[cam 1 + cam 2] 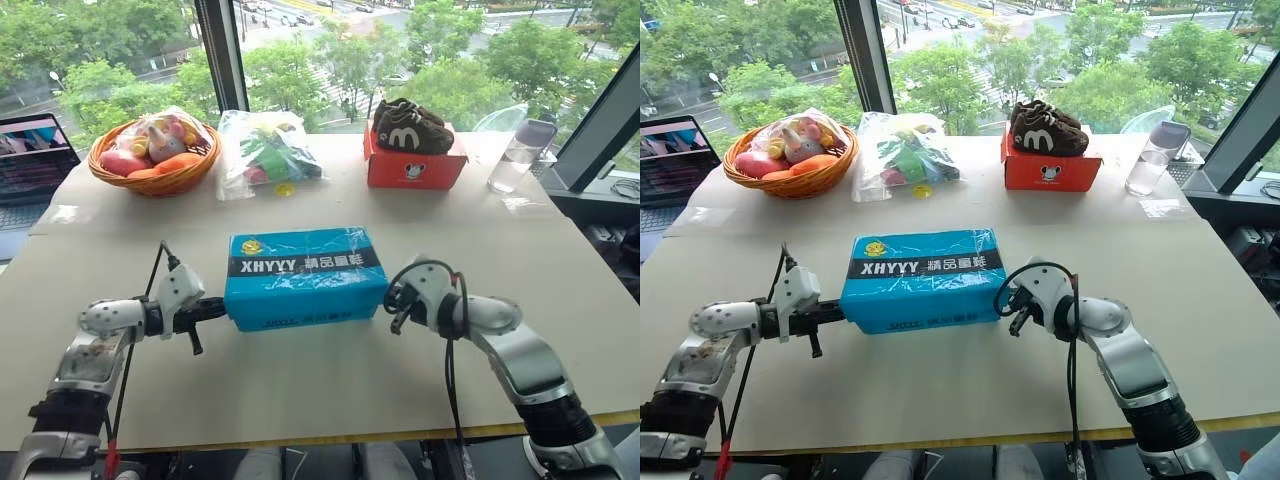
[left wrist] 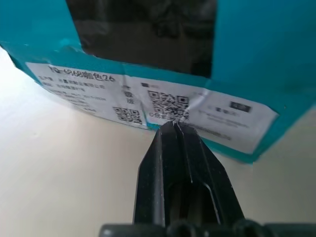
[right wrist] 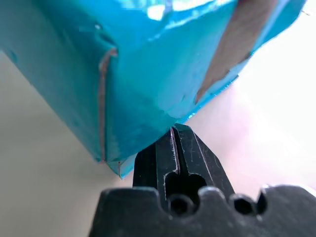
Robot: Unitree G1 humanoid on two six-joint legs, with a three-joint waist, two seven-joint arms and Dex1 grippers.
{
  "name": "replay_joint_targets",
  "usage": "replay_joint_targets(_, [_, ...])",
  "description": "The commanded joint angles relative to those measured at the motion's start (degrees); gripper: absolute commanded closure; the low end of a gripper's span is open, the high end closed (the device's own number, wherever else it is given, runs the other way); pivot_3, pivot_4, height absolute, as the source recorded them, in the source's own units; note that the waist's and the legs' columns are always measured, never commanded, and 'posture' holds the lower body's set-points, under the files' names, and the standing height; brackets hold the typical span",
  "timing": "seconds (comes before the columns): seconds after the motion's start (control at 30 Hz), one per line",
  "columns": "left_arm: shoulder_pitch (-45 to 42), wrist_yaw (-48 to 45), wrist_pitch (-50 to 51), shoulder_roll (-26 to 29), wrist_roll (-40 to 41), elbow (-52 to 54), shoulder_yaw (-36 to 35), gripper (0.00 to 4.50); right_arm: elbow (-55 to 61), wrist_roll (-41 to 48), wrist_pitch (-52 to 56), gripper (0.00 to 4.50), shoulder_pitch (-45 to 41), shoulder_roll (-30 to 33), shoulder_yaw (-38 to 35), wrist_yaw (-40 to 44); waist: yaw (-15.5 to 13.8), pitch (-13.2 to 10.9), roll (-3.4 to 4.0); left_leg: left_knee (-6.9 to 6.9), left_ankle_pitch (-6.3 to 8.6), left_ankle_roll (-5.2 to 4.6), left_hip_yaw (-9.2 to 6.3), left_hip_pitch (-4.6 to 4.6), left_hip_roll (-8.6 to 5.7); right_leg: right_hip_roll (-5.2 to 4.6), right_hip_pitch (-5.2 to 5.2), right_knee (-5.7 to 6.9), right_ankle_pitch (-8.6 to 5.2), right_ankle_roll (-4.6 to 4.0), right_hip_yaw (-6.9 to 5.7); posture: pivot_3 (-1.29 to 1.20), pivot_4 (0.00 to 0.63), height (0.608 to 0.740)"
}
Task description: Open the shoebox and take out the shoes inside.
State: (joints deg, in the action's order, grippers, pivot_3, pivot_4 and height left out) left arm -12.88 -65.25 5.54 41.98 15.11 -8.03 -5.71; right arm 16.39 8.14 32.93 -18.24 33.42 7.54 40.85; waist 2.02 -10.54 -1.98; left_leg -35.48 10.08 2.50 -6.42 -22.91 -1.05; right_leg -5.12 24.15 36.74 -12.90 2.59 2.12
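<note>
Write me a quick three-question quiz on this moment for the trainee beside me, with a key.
1. True or false: the shoebox lid is already off.
2. How do both grippers' fingers stand? A) wide open B) shut C) clamped on a shoe
3. What sits on the red box at the table's far side?

Key:
1. False; the lid is on.
2. B; the left gripper points its shut tips at the labelled end, the right gripper at the opposite end's lower edge.
3. Dark brown shoes.

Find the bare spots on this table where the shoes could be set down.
Free: the strip between the blue shoebox and the table's near edge, and the band behind the box. Crowded: the far edge, with basket, plastic bag, red box and cup.
</note>
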Motion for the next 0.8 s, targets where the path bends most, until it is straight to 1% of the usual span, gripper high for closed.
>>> replay_joint_targets(0.03, [2.4, 2.5, 2.2, 2.0, 3.0, 4.7, -5.4, 4.5, 3.6, 1.8, 1.0, 4.47, 1.1, 1.4, -2.8, 0.5, 0.1, 0.0, 0.0, 0.0, 0.0, 0.0, 0.0, 0.01, 0.01, 0.01, -0.01, 0.0, 0.0, 0.0, 0.0, 0.0, 0.15, 0.74])
replay_joint_targets(0.1, [4.4, 3.7, 1.5, 3.4, 1.9, 4.2, -7.2, 4.5, 5.2, 2.4, 1.6, 4.47, 2.4, 2.3, -3.0, 1.4, 0.3, 0.0, 0.0, 0.0, 0.0, 0.0, 0.0, 0.02, 0.0, 0.01, -0.02, 0.0, 0.0, 0.0, 0.0, 0.0, 0.15, 0.74])
replay_joint_targets(0.17, [6.3, 3.3, 1.2, 4.7, 2.7, 5.7, -9.1, 4.5, 6.7, 3.0, 2.3, 4.47, 4.0, 3.6, -3.2, 2.2, 0.5, 0.0, 0.0, 0.0, 0.0, 0.0, 0.01, 0.02, 0.01, 0.01, -0.01, -0.01, -0.01, 0.01, 0.01, 0.0, 0.15, 0.74])
replay_joint_targets(0.33, [12.7, 1.6, 7.5, 3.8, 12.7, 19.7, -11.6, 4.5, 11.3, 6.7, 5.0, 4.47, 9.6, 8.8, -4.0, 6.8, 0.1, 0.0, -0.01, -0.01, 0.0, 0.0, 0.01, -0.03, -0.01, -0.05, -0.03, -0.07, -0.01, 0.02, 0.01, 0.0, 0.15, 0.74])
replay_joint_targets(0.4, [18.3, 1.3, 10.3, 3.1, 17.5, 27.7, -12.6, 4.5, 15.3, 6.8, 4.8, 4.47, 13.2, 12.7, -0.5, 10.4, 0.1, 0.0, 0.0, -0.02, 0.01, 0.0, 0.03, -0.04, -0.01, -0.06, -0.04, -0.08, -0.03, 0.03, 0.01, 0.0, 0.15, 0.74])
replay_joint_targets(0.43, [20.3, 1.5, 11.0, 2.9, 18.6, 30.1, -13.0, 4.5, 16.9, 7.0, 4.8, 4.47, 14.3, 13.7, 0.8, 11.3, 0.1, 0.0, -0.01, -0.01, 0.03, -0.02, 0.05, -0.01, 0.01, -0.06, -0.06, -0.11, -0.03, 0.04, 0.04, 0.0, 0.15, 0.74])
replay_joint_targets(0.47, [22.2, 1.4, 10.6, 3.0, 18.5, 31.7, -13.2, 4.5, 18.3, 7.2, 5.2, 4.47, 14.6, 13.5, 2.2, 11.1, 0.1, 0.0, -0.01, -0.01, 0.03, -0.02, 0.06, -0.01, 0.01, -0.05, -0.05, -0.09, -0.05, 0.04, 0.04, 0.0, 0.15, 0.74])
replay_joint_targets(0.5, [23.4, 1.4, 10.2, 3.1, 18.2, 32.5, -13.3, 4.5, 19.1, 7.5, 5.6, 4.47, 14.6, 13.2, 2.9, 10.6, 0.3, 0.0, -0.03, -0.01, 0.03, -0.03, 0.07, 0.0, 0.02, -0.04, -0.03, -0.08, -0.05, 0.04, 0.06, 0.0, 0.15, 0.74])
replay_joint_targets(0.53, [24.8, 1.7, 10.2, 2.9, 18.5, 33.4, -13.7, 4.5, 19.3, 6.7, 6.7, 4.47, 13.2, 10.7, 4.6, 8.3, 0.4, 0.0, -0.03, -0.02, 0.03, -0.02, 0.08, 0.04, 0.07, 0.0, -0.05, -0.03, -0.06, 0.02, 0.06, 0.0, 0.15, 0.74])
replay_joint_targets(0.6, [26.1, 2.3, 10.5, 2.6, 19.1, 34.4, -14.4, 4.5, 19.2, 5.7, 8.2, 4.47, 11.4, 7.9, 6.5, 5.3, 0.6, 0.0, -0.07, -0.02, 0.03, -0.03, 0.15, 0.14, 0.12, 0.04, -0.09, 0.03, -0.06, -0.04, 0.09, 0.0, 0.15, 0.74])
replay_joint_targets(0.67, [27.5, 3.4, 10.8, 1.6, 20.1, 35.5, -15.3, 4.5, 17.2, 4.7, 11.8, 4.47, 8.4, 2.5, 7.5, 0.0, 0.5, 0.0, -0.06, -0.1, 0.03, -0.03, 0.16, 0.17, 0.14, 0.04, -0.11, 0.06, -0.27, -0.43, 0.08, 0.0, 0.15, 0.74])
replay_joint_targets(0.73, [30.2, 2.9, 9.7, 1.3, 19.7, 36.7, -16.1, 4.5, 15.8, 3.4, 13.0, 4.47, 5.6, -2.6, 9.1, -4.3, 0.4, 0.0, -0.09, -0.3, 0.03, -0.02, 0.17, 0.1, 0.18, 0.06, -0.12, 0.08, -0.28, -0.45, 0.06, 0.0, 0.15, 0.74])
replay_joint_targets(0.8, [32.7, -0.1, 9.3, 2.9, 20.0, 34.0, -19.3, 4.5, 15.6, 3.3, 14.6, 4.47, 3.7, -6.5, 9.9, -6.8, 0.4, 0.0, -0.1, -0.33, 0.03, -0.02, 0.17, 0.03, 0.15, 0.05, -0.08, 0.07, -0.27, -0.44, 0.07, 0.0, 0.15, 0.74])
